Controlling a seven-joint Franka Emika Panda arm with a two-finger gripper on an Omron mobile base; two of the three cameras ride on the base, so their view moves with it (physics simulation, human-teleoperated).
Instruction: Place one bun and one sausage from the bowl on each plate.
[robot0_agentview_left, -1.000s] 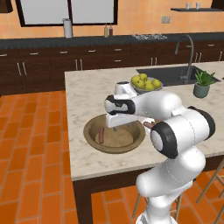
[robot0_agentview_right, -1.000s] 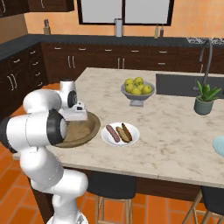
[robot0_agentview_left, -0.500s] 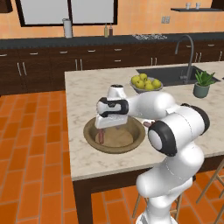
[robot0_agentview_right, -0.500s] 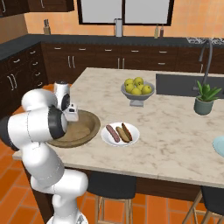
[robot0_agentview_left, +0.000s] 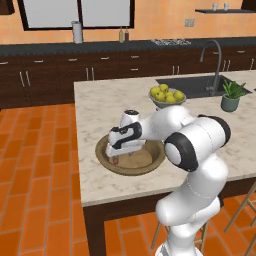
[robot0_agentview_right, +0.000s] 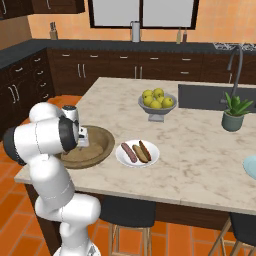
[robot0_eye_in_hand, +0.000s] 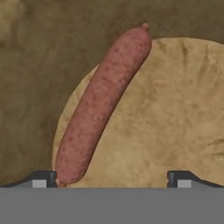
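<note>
The jaws (robot0_eye_in_hand: 112, 177) are spread wide and hold nothing, poised low over the bowl (robot0_agentview_left: 152, 164). Inside it, a sausage (robot0_eye_in_hand: 103, 105) is seen lying alone, its long axis running diagonally. Its near end sits just beside one fingertip (robot0_eye_in_hand: 43, 178), off-centre between the jaws.

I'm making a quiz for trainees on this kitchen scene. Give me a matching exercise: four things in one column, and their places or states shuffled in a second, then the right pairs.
Things:
1. tool
2. white plate
3. brown bowl
4. grey fruit bowl

Places or states:
A. holds yellow-green fruit
B. carries a sausage and a bun
C. open, over a sausage
D. near the island's front edge, under the hand

Pairs: 1-C, 2-B, 3-D, 4-A
</note>
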